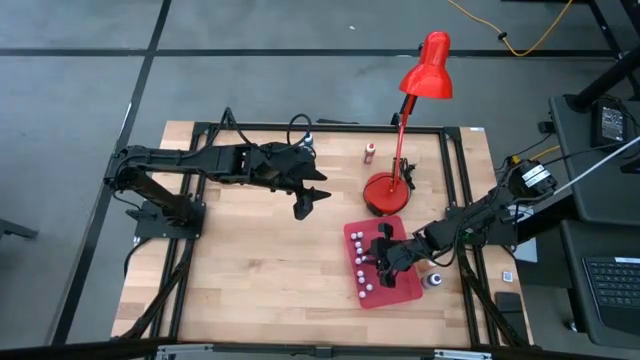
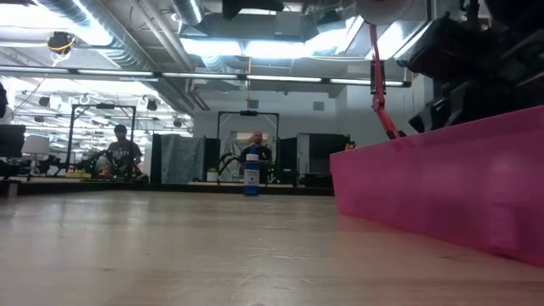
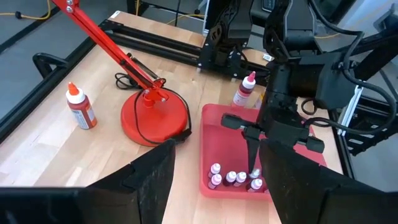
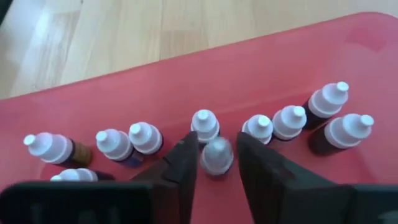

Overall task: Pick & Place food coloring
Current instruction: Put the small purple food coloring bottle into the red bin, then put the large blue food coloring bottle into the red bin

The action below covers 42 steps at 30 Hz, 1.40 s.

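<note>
Fingers [image 4: 184, 163] of the right gripper [image 4: 216, 163] stand slightly parted around a small white-capped bottle [image 4: 216, 155], close on either side; whether they touch it cannot be told. That bottle stands on the red mat [image 4: 261, 74] among the other food coloring bottles [image 4: 289, 121]. Beside the mat stands a red desk lamp [image 1: 388, 190]. Over mid-table, well apart, hangs the left gripper [image 1: 306, 202], jaws open and empty.

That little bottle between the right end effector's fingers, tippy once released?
Probably tippy: the bottle looks tall and narrow with a rounded cap. Likely light, so a finger brushing it could knock it. Close neighbours on the red mat might topple with it.
</note>
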Tool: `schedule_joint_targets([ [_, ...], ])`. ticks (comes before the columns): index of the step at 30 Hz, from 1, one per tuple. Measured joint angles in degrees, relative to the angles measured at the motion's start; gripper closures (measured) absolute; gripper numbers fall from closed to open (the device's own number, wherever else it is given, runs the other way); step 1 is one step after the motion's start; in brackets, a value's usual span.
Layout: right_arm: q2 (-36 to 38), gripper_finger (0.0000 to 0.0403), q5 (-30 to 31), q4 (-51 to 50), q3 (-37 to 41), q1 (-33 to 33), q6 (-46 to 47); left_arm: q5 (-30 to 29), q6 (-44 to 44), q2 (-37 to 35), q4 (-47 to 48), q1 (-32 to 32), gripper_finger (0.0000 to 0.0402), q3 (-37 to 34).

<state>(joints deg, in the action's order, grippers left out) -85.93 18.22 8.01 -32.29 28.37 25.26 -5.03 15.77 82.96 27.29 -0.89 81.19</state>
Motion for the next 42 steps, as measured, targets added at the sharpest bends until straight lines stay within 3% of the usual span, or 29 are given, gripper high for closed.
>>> schedule_joint_targets([
  [5,0.00,0.0253,-0.73,1.16,-0.01,-0.10,0.09,0.03,-0.02,0.00,1.05,0.00,0.0173,0.00],
  [11,0.21,0.0240,-1.96,-1.47,-3.04,-0.10,0.06,-0.60,-0.02,0.00,2.12,0.02,0.0173,0.00],
  [20,6.33,0.0238,-3.40,-16.33,-12.35,-0.10,-0.12,-13.56,0.55,-0.04,7.09,-1.13,0.0173,-2.36],
  [30,17.08,0.0238,-3.28,-17.54,-20.18,-2.32,-6.20,-14.90,3.84,-0.04,5.96,-11.88,0.0126,-13.50],
  [34,19.21,0.0238,-3.30,-17.39,-22.50,-4.82,-10.78,-15.93,4.50,0.00,0.11,-16.51,0.0109,-21.10],
  [42,19.52,0.0238,-2.84,-17.25,-26.33,-11.33,-13.96,-15.59,3.91,1.21,-22.70,-21.65,0.0108,-34.56],
])
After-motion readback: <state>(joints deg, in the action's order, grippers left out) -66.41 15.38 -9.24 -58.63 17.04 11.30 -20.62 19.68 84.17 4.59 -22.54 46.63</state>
